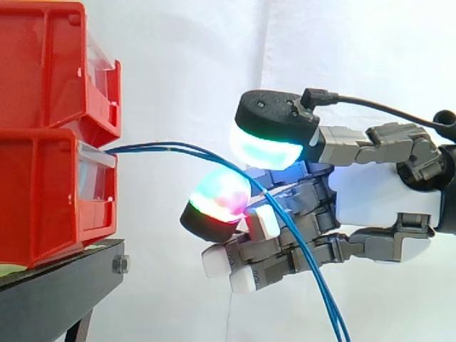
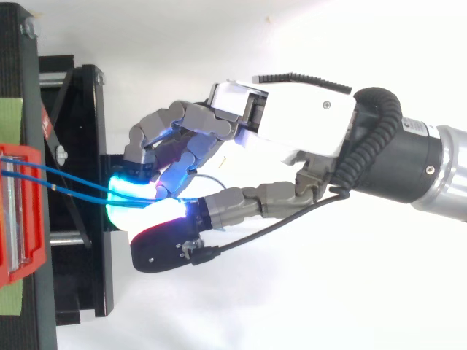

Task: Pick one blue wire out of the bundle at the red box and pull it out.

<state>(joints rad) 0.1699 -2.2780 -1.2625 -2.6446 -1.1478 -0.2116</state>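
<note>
Two red bins sit stacked at the left, the upper bin (image 1: 43, 57) on the lower bin (image 1: 43, 192), both on a black stand (image 1: 57, 292) in front of the white curtain (image 1: 185, 71). From where I stand, two blue wires (image 1: 164, 147) come out of the clear front of the lower bin, side by side and almost touching. They run level toward the hand (image 1: 370, 192), then bend down through it and drop away below.

The hand reaches in from the right and stops a little short of the bins without touching them. Its thumb pad (image 1: 267, 148) glows cyan and green under a black cap and sits on top. A curled finger pad (image 1: 217, 196), lit pink, green and blue, sits just beneath it. The wires pass right between those two pads, which are closed in on them in a narrow pinch. I cannot tell whether one wire or both are caught. The other fingers are folded underneath, and the hanging part of the wires crosses in front of them.

From above, the same two wires (image 2: 73, 192) stretch from the red bin's edge (image 2: 22, 219) across the stand to the bright cyan glow at the fingertips. There the thumb and finger meet, with the palm (image 2: 292, 120) behind them.

A strip of green tape (image 2: 11, 117) lies along the stand beside the bin. A small printed mark on the wrist collar (image 2: 412, 127) is too small to read.
</note>
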